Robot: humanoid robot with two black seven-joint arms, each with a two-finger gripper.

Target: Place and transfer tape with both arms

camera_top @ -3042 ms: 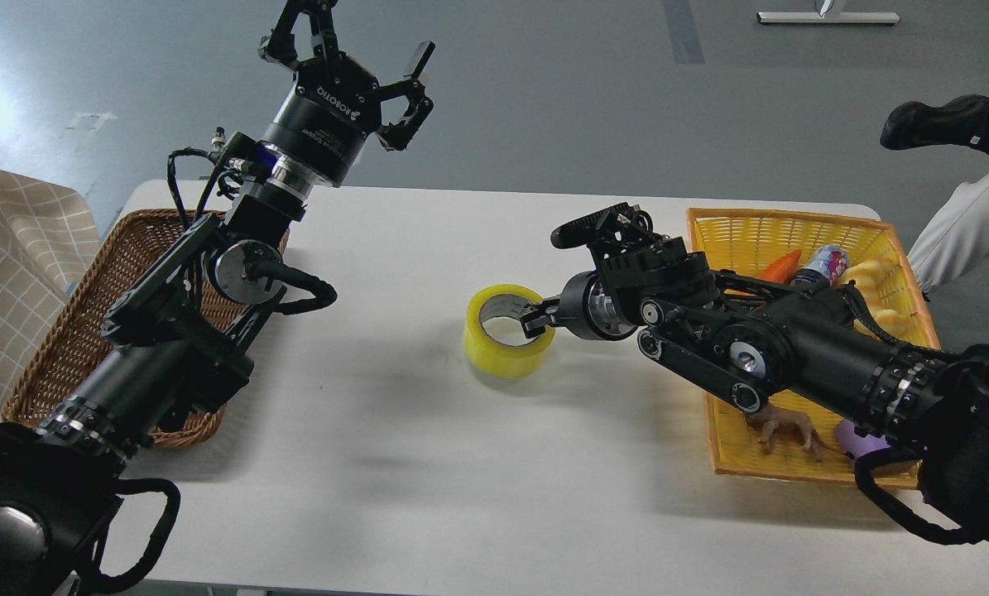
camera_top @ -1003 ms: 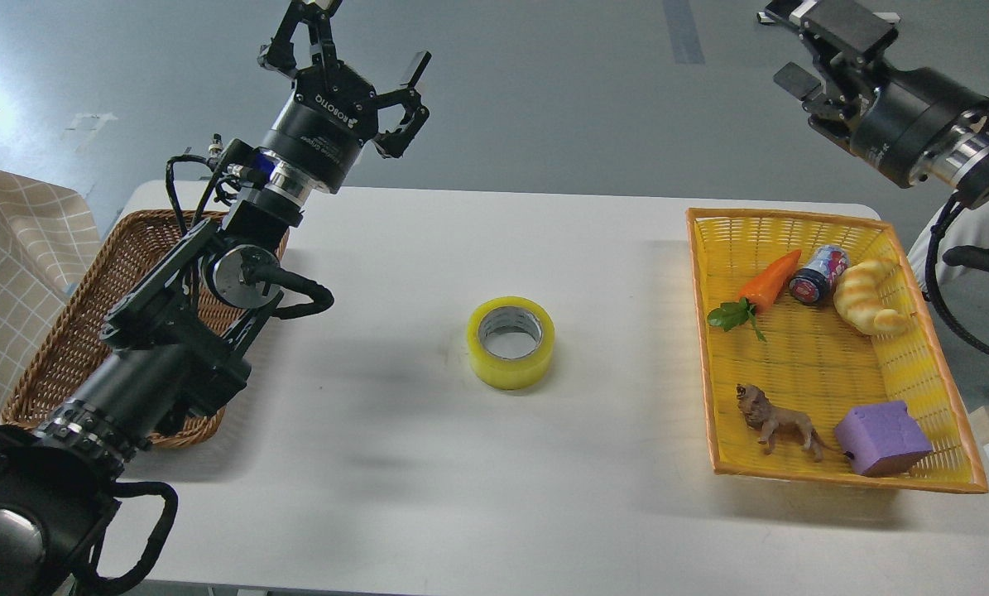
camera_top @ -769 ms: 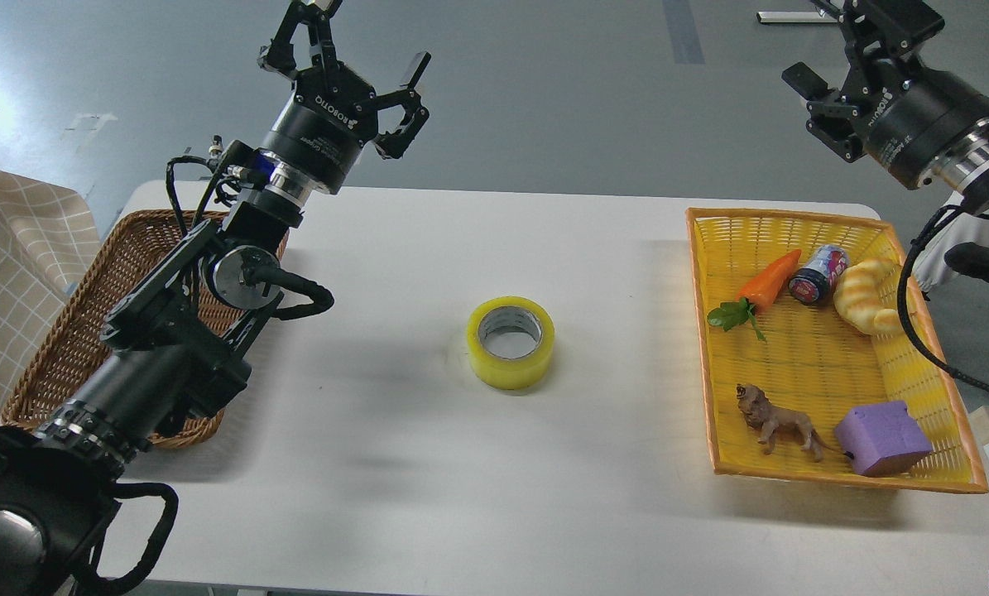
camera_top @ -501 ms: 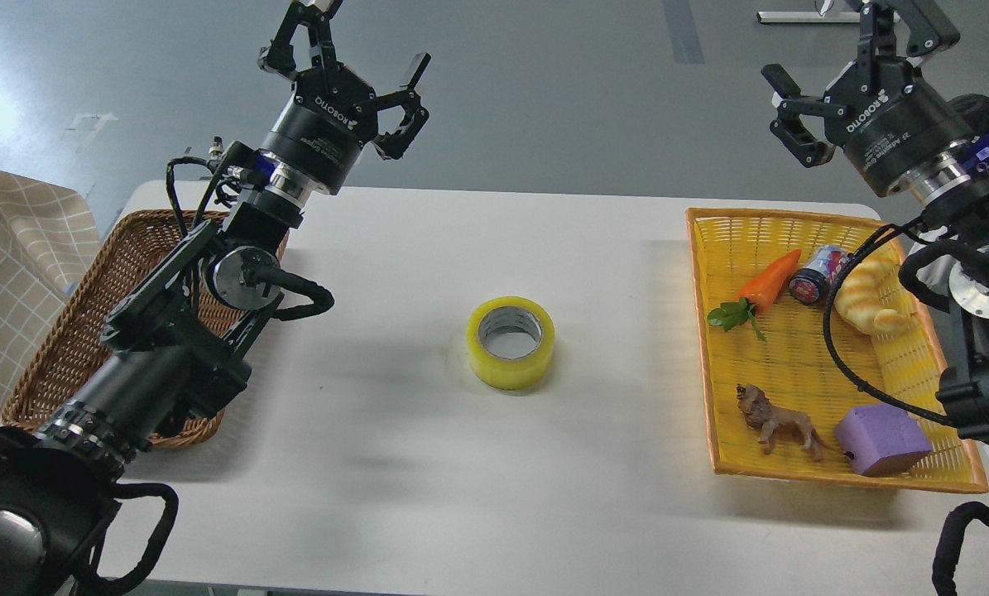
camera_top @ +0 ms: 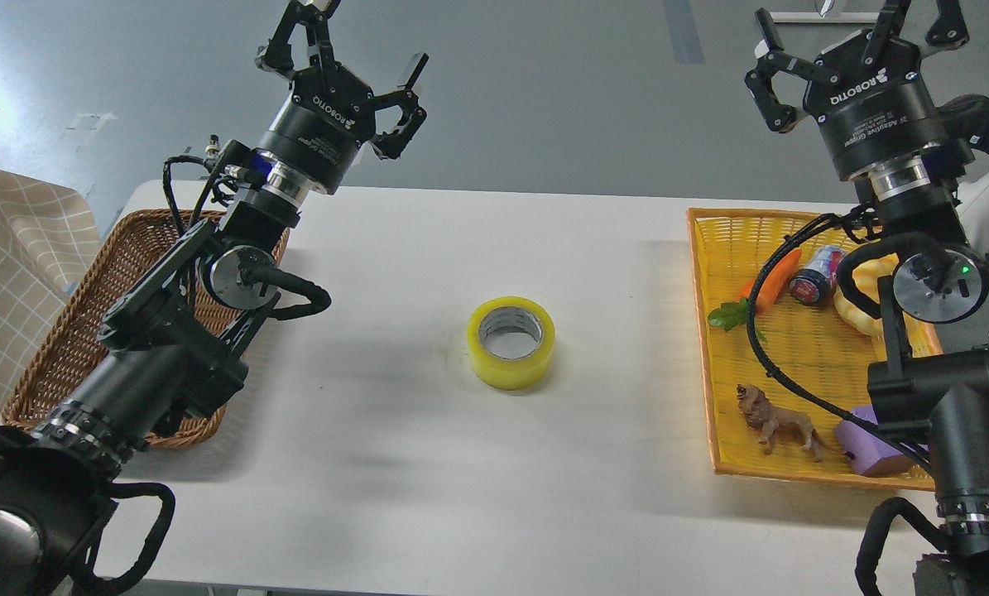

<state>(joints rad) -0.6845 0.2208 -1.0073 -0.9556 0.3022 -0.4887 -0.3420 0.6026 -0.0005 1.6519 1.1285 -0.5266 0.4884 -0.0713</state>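
Observation:
The tape [camera_top: 511, 342], a yellow roll with a grey-white core, lies flat on the white table [camera_top: 428, 463] near its middle, free of both grippers. My left gripper [camera_top: 345, 58] is raised high at the far left, well away from the tape, fingers spread open and empty. My right gripper [camera_top: 854, 37] is raised high at the far right above the yellow basket [camera_top: 717, 348], fingers spread open and empty. Both arms stand upright at the table's sides.
The yellow basket holds a toy carrot [camera_top: 765, 277], a small can [camera_top: 815, 277], a croissant toy [camera_top: 854, 310], a toy lion [camera_top: 780, 424] and a purple block [camera_top: 862, 443]. A brown wicker basket [camera_top: 64, 331] sits at the left, partly under my left arm.
My right gripper let go of the tape, rose and swung back to an upright pose over the yellow basket. The tape stayed on the table. My left arm barely moved.

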